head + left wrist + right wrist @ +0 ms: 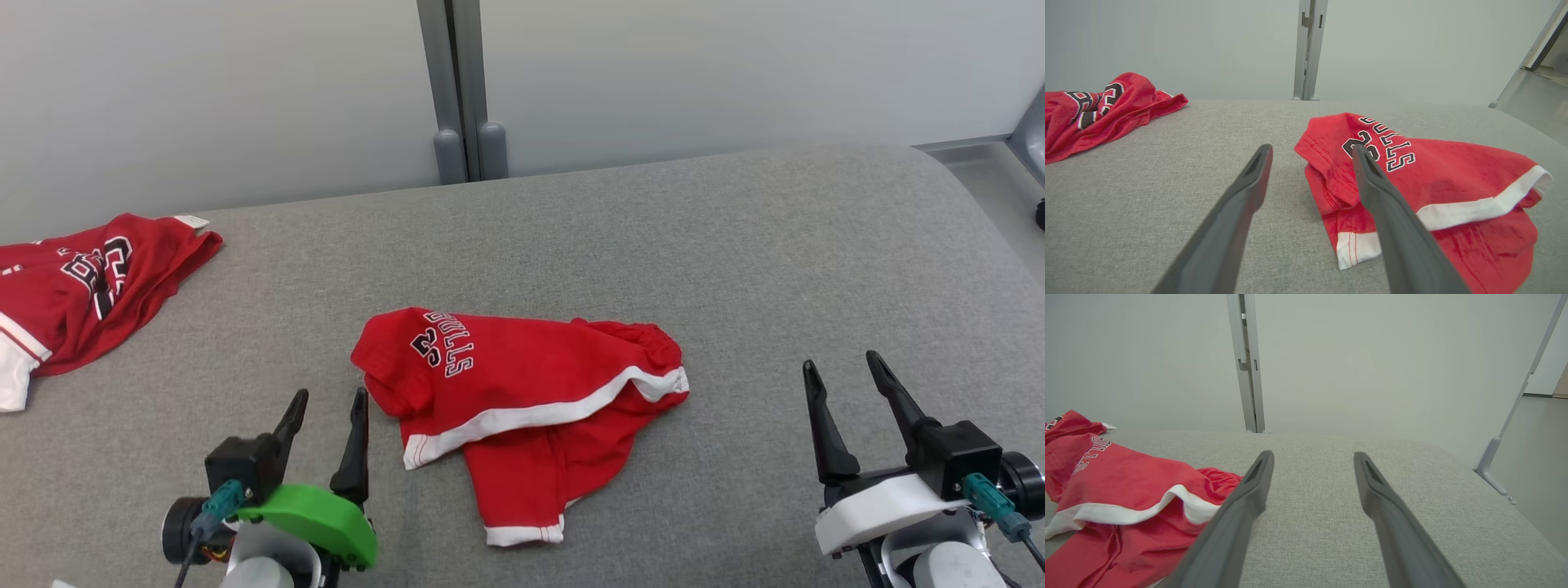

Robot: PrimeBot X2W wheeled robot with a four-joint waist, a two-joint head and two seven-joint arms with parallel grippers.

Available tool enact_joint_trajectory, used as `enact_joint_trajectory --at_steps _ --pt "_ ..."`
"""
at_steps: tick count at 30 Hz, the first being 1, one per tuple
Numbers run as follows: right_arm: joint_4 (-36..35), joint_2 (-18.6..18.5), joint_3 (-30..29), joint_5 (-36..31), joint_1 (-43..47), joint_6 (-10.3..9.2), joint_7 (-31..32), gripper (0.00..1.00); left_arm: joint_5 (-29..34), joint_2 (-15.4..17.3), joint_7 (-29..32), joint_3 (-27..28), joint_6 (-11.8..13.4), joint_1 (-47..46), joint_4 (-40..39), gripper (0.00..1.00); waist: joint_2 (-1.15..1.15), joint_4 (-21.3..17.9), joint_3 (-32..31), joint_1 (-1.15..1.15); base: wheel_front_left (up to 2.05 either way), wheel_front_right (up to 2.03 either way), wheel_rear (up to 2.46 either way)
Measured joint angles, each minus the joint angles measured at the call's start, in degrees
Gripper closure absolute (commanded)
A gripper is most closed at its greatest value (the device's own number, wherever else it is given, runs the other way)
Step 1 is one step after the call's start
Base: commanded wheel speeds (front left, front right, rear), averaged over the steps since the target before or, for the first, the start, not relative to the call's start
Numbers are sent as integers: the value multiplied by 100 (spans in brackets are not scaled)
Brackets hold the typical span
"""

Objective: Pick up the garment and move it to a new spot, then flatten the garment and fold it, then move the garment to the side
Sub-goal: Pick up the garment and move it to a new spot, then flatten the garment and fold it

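Garment [522, 384] lies crumpled mid-surface [735, 245], just beside your left fingers [357, 433]. Both pairs spread, holding nothing (right fingers [820, 425] well apart from it). Relocation possibly done, hard to tell; flattening, folding, side move remain.

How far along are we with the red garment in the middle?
Early. Done, possibly: the red Bulls shorts lie on the grey table, though whether that is the new spot is unclear. In hand: nothing; left gripper and right gripper are open, empty. Left: flattening, folding, moving aside; the shorts are crumpled.
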Motion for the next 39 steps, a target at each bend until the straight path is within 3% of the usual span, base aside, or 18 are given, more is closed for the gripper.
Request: enact_joint_trajectory --at_steps 5,16,39 --pt "23 1 18 10 7 0 0 0 357 -282 0 543 40 590 -385 0 0 -20 -58 0 0 0 0" --pt "93 -1 -31 73 149 0 0 0 876 -724 0 1176 -264 1303 -503 0 0 -34 -158 0 0 0 0" --pt "296 0 57 114 151 0 0 0 1345 -989 0 1662 -570 1307 -480 0 0 37 -158 0 0 0 0"
